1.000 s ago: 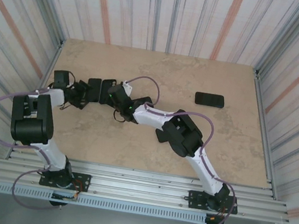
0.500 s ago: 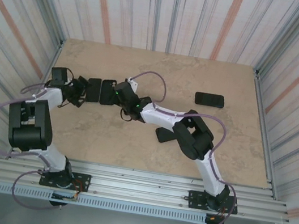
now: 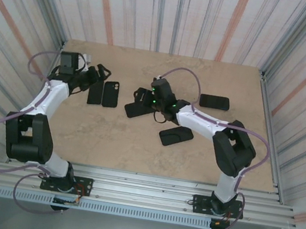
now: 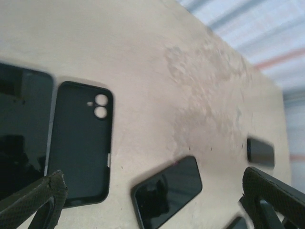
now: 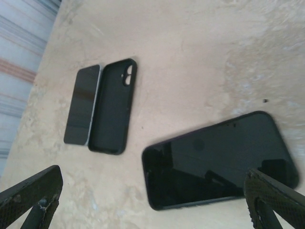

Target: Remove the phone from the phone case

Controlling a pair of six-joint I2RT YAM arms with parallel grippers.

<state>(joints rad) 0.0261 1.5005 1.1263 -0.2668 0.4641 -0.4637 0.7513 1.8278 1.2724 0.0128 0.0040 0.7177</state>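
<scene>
- Beige stone-pattern tabletop (image 3: 135,152), closed in by striped walls (image 3: 176,12).
- Left gripper (image 4: 153,177): jaws spread wide, gripping nothing and in contact with nothing. Its fingertips (image 4: 38,200) stand at opposite edges of the wrist view.
- Phone case (image 4: 81,143): empty, hollow side up, two camera cut-outs showing. It lies flat just ahead of the left jaws, toward the finger at the left of that view.
- Phone (image 4: 21,138): out of the case, dark face up, edge to edge with the case on the side away from the jaw gap.
- Right gripper (image 5: 153,175): jaws likewise fully apart, holding nothing and touching nothing.
- Second phone (image 5: 219,160): dark face up, flat on the table, just ahead of the right jaws. The case and phone lie farther ahead of these jaws.
- Third phone (image 3: 176,136) and fourth phone (image 3: 214,102): flat on the table, apart from both sets of jaws, one on each side of the right arm.
</scene>
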